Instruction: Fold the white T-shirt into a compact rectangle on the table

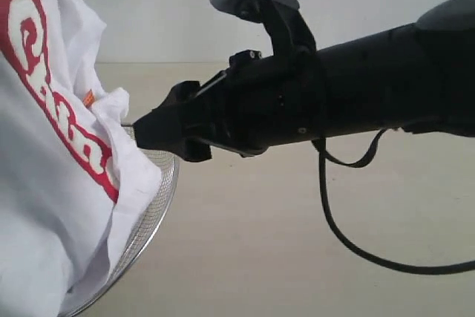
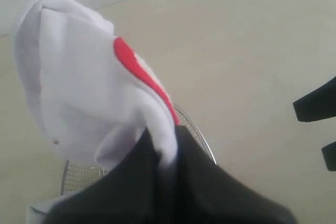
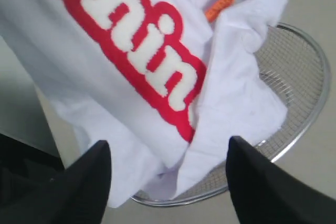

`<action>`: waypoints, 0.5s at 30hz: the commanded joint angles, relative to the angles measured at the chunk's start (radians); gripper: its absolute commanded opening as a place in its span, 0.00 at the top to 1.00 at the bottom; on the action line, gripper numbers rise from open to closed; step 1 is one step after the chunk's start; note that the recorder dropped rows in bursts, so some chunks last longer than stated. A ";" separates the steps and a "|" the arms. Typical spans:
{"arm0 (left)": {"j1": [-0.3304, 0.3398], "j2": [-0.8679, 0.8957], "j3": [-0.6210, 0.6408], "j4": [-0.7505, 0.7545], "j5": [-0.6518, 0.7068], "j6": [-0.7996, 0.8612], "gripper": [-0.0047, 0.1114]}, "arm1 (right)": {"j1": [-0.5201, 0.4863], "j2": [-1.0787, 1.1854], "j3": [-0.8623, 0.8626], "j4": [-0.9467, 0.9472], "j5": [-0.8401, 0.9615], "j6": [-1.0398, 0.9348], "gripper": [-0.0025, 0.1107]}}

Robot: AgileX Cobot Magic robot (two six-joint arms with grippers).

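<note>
White T-shirt hung bunched over the wire-mesh basket, its lower folds resting on the rim. Left gripper clamped a fold. Right gripper gaped wide, empty, facing the cloth. Light, limp fabric; probably best pinched at a free edge.

Red-outlined "hin" on white T-shirt

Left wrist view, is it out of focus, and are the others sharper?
Left wrist view: soft all over, the white T-shirt shows no weave; right wrist view: sharper, basket mesh readable, jaws dark and blurred; exterior view: even light, arm nearly a silhouette.
</note>
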State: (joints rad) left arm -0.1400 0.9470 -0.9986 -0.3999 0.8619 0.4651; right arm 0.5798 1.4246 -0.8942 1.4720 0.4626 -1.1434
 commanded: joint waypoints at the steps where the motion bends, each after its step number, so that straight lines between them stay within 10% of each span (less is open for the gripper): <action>1: 0.002 -0.009 -0.015 -0.007 0.012 0.007 0.92 | 0.000 0.070 0.006 0.147 0.007 -0.154 0.48; 15: 0.002 -0.009 -0.015 0.001 0.022 0.007 0.92 | 0.065 0.256 -0.128 0.233 -0.060 -0.349 0.44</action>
State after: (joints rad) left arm -0.1400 0.9470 -0.9986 -0.3957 0.8863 0.4651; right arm 0.6119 1.6568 -0.9890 1.6919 0.4303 -1.4298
